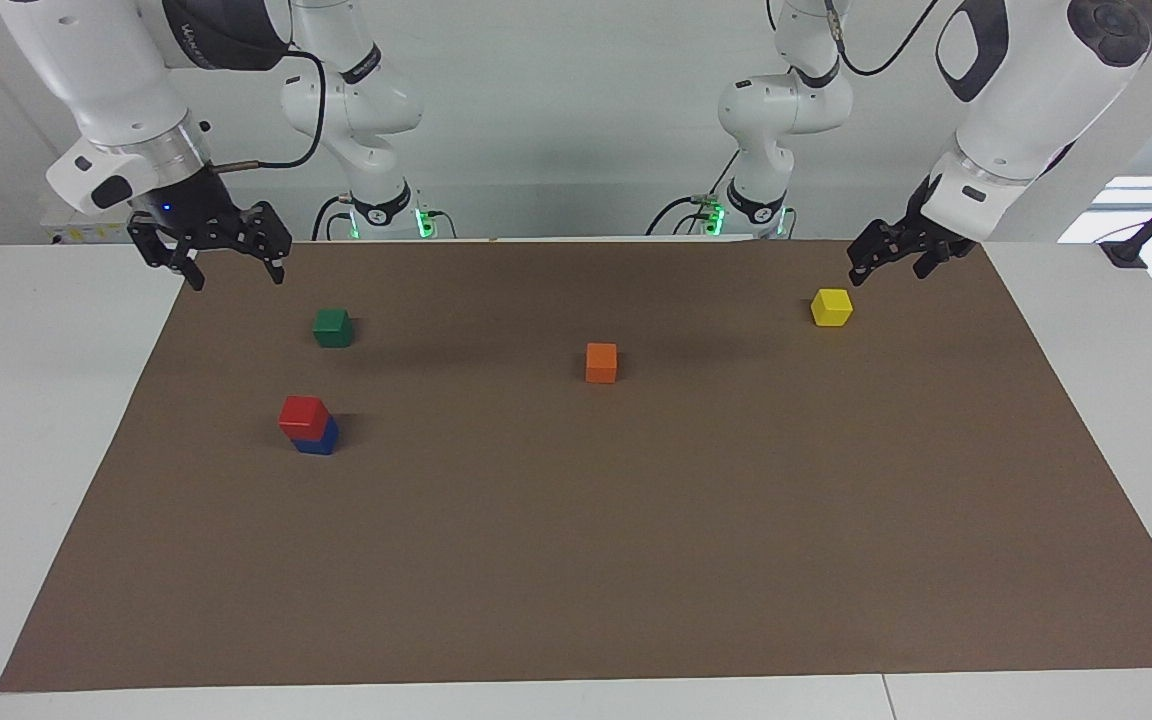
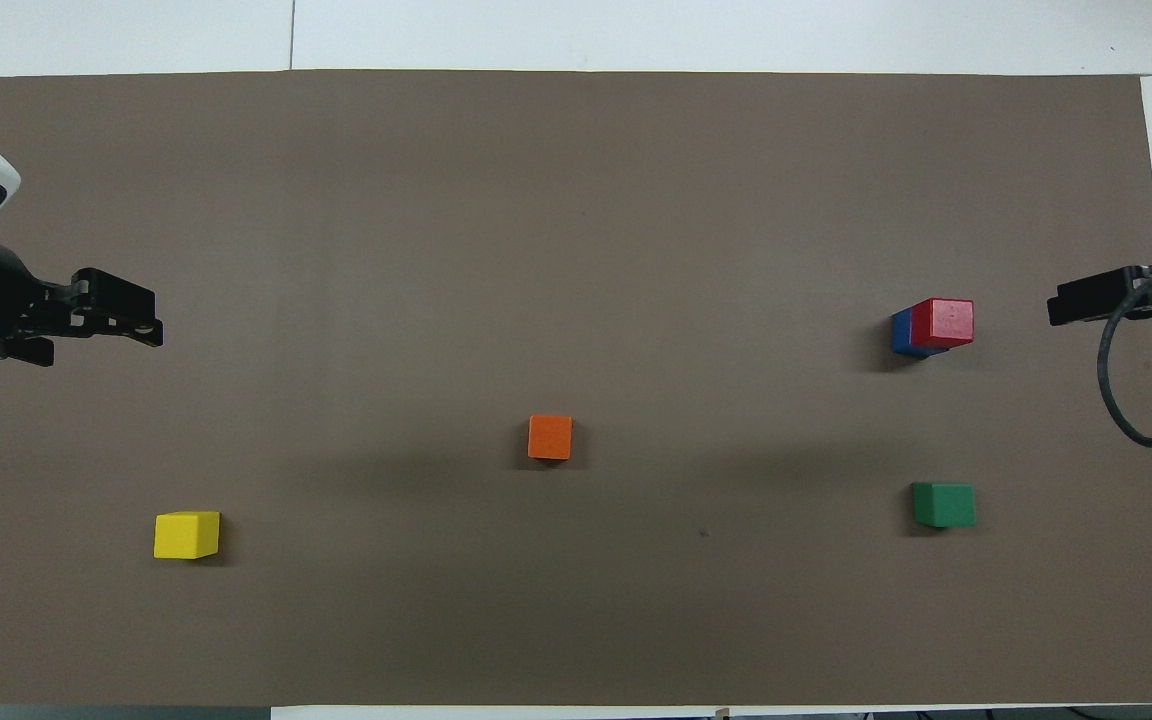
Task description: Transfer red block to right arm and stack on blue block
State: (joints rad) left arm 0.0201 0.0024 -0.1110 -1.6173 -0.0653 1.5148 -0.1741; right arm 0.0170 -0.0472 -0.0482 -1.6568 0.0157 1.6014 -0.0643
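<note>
Brown mat (image 1: 636, 560): red block (image 1: 302, 416) atop blue block (image 1: 320, 439).

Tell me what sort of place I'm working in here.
Most likely a robotics lab bench: two white arms mounted at a white table covered by a brown mat, with small coloured cubes as props, such as the red block stacked on the blue block.

Small deep blue cube (image 2: 900, 333) largely covered by the bright red cube (image 2: 944, 322) stacked on it; overhead, right arm's black two-finger gripper (image 2: 1086, 303) cut off at three o'clock edge.
</note>
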